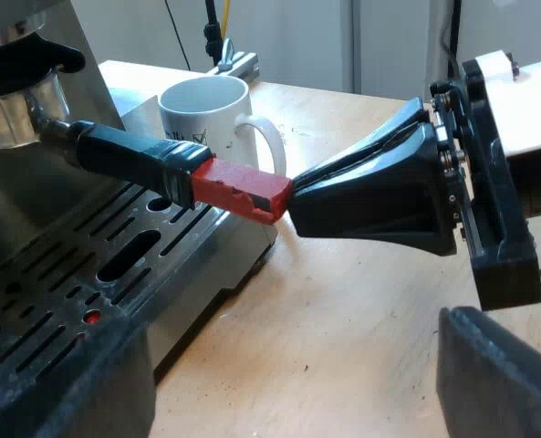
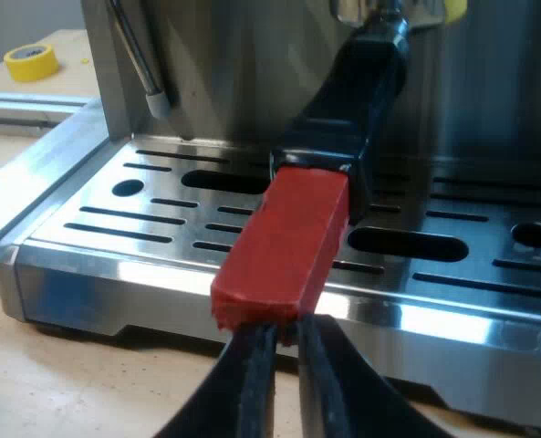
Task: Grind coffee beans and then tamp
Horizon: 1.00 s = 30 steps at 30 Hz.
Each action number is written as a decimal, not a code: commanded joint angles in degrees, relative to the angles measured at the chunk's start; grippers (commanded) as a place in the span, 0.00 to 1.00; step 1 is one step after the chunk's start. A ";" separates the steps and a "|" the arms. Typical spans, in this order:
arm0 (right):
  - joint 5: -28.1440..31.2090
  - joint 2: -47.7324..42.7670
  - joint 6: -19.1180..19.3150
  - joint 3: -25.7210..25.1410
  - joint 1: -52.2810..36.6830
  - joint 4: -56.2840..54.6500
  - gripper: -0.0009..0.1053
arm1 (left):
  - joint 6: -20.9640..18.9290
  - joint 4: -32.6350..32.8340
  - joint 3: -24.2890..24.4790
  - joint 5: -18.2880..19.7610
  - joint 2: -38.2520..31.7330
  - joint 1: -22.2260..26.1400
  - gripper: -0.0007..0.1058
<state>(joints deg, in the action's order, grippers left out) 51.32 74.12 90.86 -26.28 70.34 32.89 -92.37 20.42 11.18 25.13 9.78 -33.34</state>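
right gripper (image 2: pixel 286 339): fingers pressed almost together, with a thin slit left between them. We see nothing pinched in that slit.
contact: its tips butt against the end face of the red end (image 2: pixel 284 242).
holder (image 1: pixel 124 155): locked into the front of the espresso machine (image 1: pixel 19 205). The dark handle sticks out over the drip tray (image 2: pixel 151 214) and slopes down toward its red tip.
holder vs right gripper: the red end is wider than the slit. It sits just ahead of the tips and in line with the fingers, not between them.
left gripper (image 1: pixel 284 370): fingers spread wide and holding nothing. It hangs over the table (image 1: pixel 361 310) by the tray's edge, apart from the holder.
mug (image 1: pixel 206 109): white and upright on the table, just beside the machine and beyond the handle.
steam wand (image 2: pixel 138 55): hangs over the tray, apart from the handle.
tape roll (image 2: pixel 28 61): yellow, on the table past the machine's side.
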 commanded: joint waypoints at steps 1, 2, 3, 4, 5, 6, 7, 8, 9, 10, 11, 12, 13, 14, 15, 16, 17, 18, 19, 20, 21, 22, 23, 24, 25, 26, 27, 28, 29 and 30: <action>13.87 -0.05 2.34 -0.88 -2.86 5.95 0.09 | -0.28 -1.06 0.00 0.48 0.14 -0.26 0.63; 14.39 -0.05 2.39 -0.88 -2.86 5.95 0.09 | -0.28 -1.06 0.00 0.48 0.14 -0.26 0.63; 15.34 -0.05 2.37 -0.88 -2.86 5.95 0.09 | -0.28 -1.06 0.00 0.48 0.14 -0.26 0.63; 15.88 -0.05 2.37 -0.88 -2.86 5.95 0.09 | -0.28 -1.06 0.00 0.48 0.14 -0.26 0.63; 15.88 -0.05 2.37 -0.88 -2.86 5.95 0.09 | -0.28 -1.06 0.00 0.48 0.14 -0.26 0.63; 15.87 -0.05 2.37 -0.88 -2.86 5.95 0.09 | -0.28 -1.06 0.00 0.48 0.14 -0.26 0.63; 15.76 -0.05 2.37 -0.88 -2.86 5.95 0.09 | -0.28 -1.06 0.00 0.48 0.14 -0.26 0.63; 15.71 -0.05 2.37 -0.88 -2.86 5.95 0.09 | -0.28 -1.06 0.00 0.48 0.14 -0.26 0.63; 15.72 -0.05 2.37 -0.88 -2.86 5.95 0.09 | -0.28 -1.06 0.00 0.48 0.14 -0.26 0.63; 15.72 -0.05 2.37 -0.88 -2.86 5.95 0.09 | -0.28 -1.06 0.00 0.48 0.14 -0.26 0.63; 15.72 -0.05 2.37 -0.88 -2.86 5.95 0.09 | -0.28 -1.06 0.00 0.48 0.14 -0.26 0.63; 15.59 -0.05 2.37 -0.88 -2.86 5.95 0.09 | -0.28 -1.06 0.00 0.48 0.14 -0.26 0.63; 15.35 -0.05 2.37 -0.88 -2.86 5.81 0.09 | -0.28 -1.06 0.00 0.48 0.14 -0.26 0.63; 15.23 -0.05 2.37 -0.88 -2.86 5.79 0.09 | -0.28 -1.06 0.00 0.48 0.14 -0.26 0.63; 15.21 -0.05 2.37 -0.88 -2.74 5.80 0.09 | -0.28 -1.06 0.00 0.48 0.14 -0.26 0.63; 15.24 -0.05 2.37 -0.88 -2.71 5.80 0.09 | -0.28 -1.06 0.00 0.48 0.14 -0.26 0.63; 15.24 -0.05 2.37 -0.88 -2.71 5.80 0.09 | -0.28 -1.06 0.00 0.48 0.14 -0.26 0.63; 15.24 -0.05 2.37 -0.88 -2.71 5.80 0.09 | -0.28 -1.06 0.00 0.48 0.14 -0.26 0.63; 14.74 -0.05 2.37 -0.88 -2.71 5.66 0.09 | -0.28 -1.06 0.00 0.48 0.14 -0.26 0.63; 14.12 -0.05 2.37 -0.88 -2.51 5.43 0.09 | -0.28 -1.06 0.00 0.48 0.14 -0.26 0.63; 13.52 -0.05 2.37 -0.88 -2.18 5.31 0.09 | -0.28 -1.06 0.00 0.48 0.14 -0.26 0.63; 13.51 -0.05 2.37 -0.88 -1.94 4.74 0.09 | -0.28 -1.06 0.00 0.48 0.14 -0.26 0.63; 13.51 -0.05 2.37 -0.88 -1.88 4.59 0.09 | -0.28 -1.06 0.00 0.48 0.14 -0.26 0.63; 13.52 -0.05 2.22 -0.88 -0.93 3.40 0.09 | -0.28 -1.06 0.00 0.48 0.14 -0.26 0.63; 13.52 -0.05 1.66 -0.88 -0.26 2.08 0.09 | -0.28 -1.06 0.00 0.48 0.14 -0.26 0.63; 13.52 -0.05 1.17 -0.88 0.17 1.32 0.09 | -0.28 -1.06 0.00 0.48 0.14 -0.26 0.63; 13.52 -0.05 0.27 -0.88 1.02 -0.36 0.09 | -0.28 -1.06 0.00 0.48 0.14 -0.26 0.63; 13.52 -0.05 -0.03 -0.88 1.48 -1.47 0.09 | -0.28 -1.06 0.00 0.48 0.14 -0.26 0.63; 13.52 -0.05 -0.15 -0.88 1.81 -1.97 0.09 | -0.28 -1.06 0.00 0.48 0.14 -0.26 0.63; 13.52 -0.05 -1.39 -0.88 3.01 -3.73 0.09 | -0.28 -1.06 0.00 0.48 0.14 -0.26 0.63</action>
<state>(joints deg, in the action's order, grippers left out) 61.60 74.46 90.33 -26.35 73.82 29.21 -92.37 20.38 11.18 25.13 9.78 -33.34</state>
